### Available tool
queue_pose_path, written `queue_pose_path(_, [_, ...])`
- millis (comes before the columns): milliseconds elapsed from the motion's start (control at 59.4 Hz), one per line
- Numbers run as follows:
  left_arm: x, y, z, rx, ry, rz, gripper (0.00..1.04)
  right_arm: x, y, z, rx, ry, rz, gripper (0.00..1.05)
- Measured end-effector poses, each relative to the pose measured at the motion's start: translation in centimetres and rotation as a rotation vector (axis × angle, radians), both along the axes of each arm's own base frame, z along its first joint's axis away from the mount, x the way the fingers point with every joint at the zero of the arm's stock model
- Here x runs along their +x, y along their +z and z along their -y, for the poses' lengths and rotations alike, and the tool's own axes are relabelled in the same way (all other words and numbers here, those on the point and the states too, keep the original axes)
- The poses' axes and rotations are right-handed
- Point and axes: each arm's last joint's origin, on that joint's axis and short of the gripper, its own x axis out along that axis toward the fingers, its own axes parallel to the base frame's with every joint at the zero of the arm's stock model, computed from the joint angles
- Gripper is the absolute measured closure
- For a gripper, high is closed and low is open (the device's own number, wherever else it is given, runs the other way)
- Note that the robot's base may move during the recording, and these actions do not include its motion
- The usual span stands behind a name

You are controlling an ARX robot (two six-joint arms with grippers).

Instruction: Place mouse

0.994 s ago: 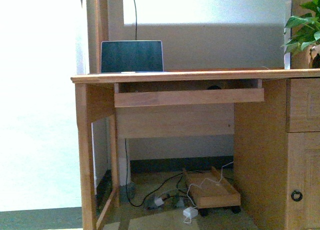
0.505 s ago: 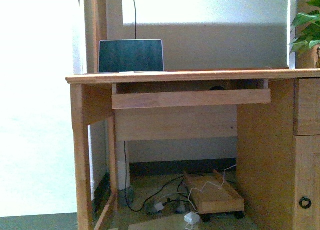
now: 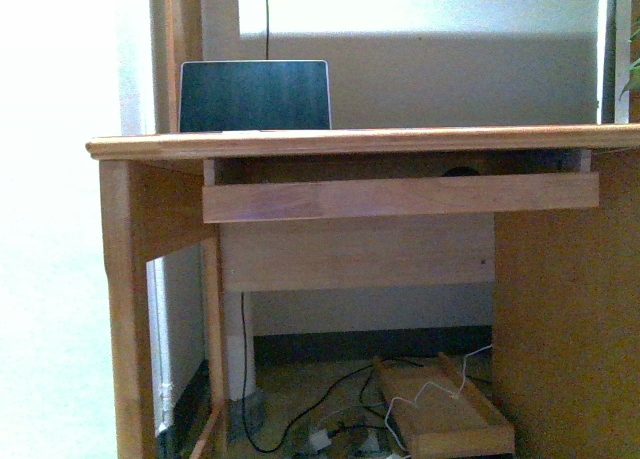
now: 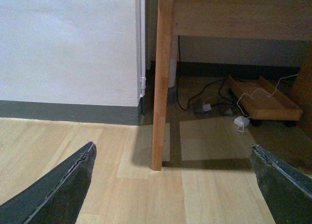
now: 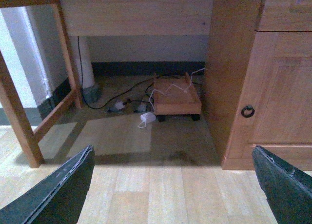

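Laptop (image 3: 255, 96) upper left on desk (image 3: 360, 141), mouse (image 3: 461, 170) a dark sliver right of centre behind the tray rail (image 3: 400, 196) (mostly hidden); left gripper (image 4: 173, 147) and right gripper (image 5: 172, 148) both gape wide, empty, so a blind reach risks striking the rail.
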Motion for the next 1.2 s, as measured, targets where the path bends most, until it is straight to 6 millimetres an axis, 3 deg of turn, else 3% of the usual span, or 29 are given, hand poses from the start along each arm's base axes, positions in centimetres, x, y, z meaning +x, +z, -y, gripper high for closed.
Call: queue_pose_path(1196, [0.00, -0.05, 0.00, 0.000, 0.000, 0.000, 0.08, 0.00, 0.00, 0.00, 0.000, 0.000, 0.000, 0.07])
